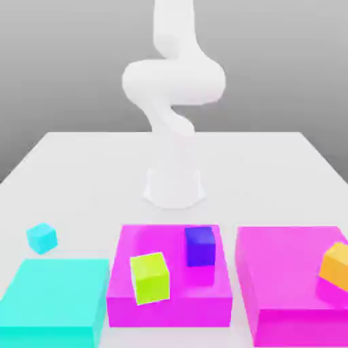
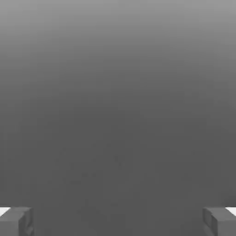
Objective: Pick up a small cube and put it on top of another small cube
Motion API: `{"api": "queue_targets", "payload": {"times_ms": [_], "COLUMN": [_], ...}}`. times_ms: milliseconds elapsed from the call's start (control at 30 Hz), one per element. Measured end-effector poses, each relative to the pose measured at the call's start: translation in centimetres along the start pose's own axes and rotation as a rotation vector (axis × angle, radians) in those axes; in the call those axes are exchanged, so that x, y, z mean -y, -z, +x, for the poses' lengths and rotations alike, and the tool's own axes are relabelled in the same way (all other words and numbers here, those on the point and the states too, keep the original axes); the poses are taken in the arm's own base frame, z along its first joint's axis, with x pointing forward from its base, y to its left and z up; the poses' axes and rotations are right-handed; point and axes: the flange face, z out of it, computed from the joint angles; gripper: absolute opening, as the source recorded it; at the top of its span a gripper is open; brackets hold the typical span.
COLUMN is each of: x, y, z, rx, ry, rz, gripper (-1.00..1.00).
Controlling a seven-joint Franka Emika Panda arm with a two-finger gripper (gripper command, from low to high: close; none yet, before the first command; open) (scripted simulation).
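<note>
Magenta is the middle block point(image 1: 170, 312), your landmark, and two of the cubes it may be your job to stack show over its top: the lime cube point(image 1: 150, 278) at its near edge, overlapping its front face in view, and the blue cube point(image 1: 200, 247) towards its far edge, on the exterior view's right. You see the lime cube turned slightly askew, the blue one nearly square to the block; cubes are equal-sided, so neither has a long axis. You count four cubes and three blocks. The cyan cube point(image 1: 42, 238) sits on the table point(image 1: 238, 177), corner forward, out to the middle block's left in the exterior view, behind the cyan block point(image 1: 54, 292). Right of the middle block, the orange cube point(image 1: 336, 266), also turned, is on the other magenta block point(image 1: 292, 272). Beyond the middle block stands the arm point(image 1: 174, 81). Your gripper point(image 2: 118, 222) is wide apart and empty.
</note>
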Motion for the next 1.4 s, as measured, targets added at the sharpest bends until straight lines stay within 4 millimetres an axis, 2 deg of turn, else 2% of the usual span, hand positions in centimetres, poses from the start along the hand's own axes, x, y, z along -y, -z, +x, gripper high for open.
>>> {"api": "queue_targets", "payload": {"times_ms": [100,200,333,433,533,633,733,867,933,1100,1133,1333,1400], "x": [-3.7,-8.2,-15.5,-21.7,-28.1,-34.5,-40.8,-49.3,-50.8,-53.5,-53.9,-54.1,-53.6], "y": [-6.0,-11.1,-16.8,-20.2,-22.8,-24.8,-26.0,-26.3,-27.5,-31.0,-31.6,-31.9,-31.2], "z": [2.2,4.0,5.7,6.2,5.9,4.8,2.8,-0.8,-2.4,-4.7,-5.1,-5.2,-4.8], "rx": [-0.009,-0.024,-0.056,-0.088,-0.125,-0.167,-0.214,-0.296,-0.305,-0.309,-0.309,-0.310,-0.310], "ry": [-0.212,-0.420,-0.699,-0.913,-1.128,-1.345,-1.564,-1.879,-1.934,-1.950,-1.950,-1.950,-1.950], "rz": [-0.108,-0.207,-0.333,-0.423,-0.509,-0.593,-0.675,-0.782,-0.808,-0.817,-0.817,-0.815,-0.815], "gripper": [0.00,0.00,0.00,0.00,0.00,0.00,0.00,0.00,0.00,0.00,-1.00,-1.00,-1.00]}}
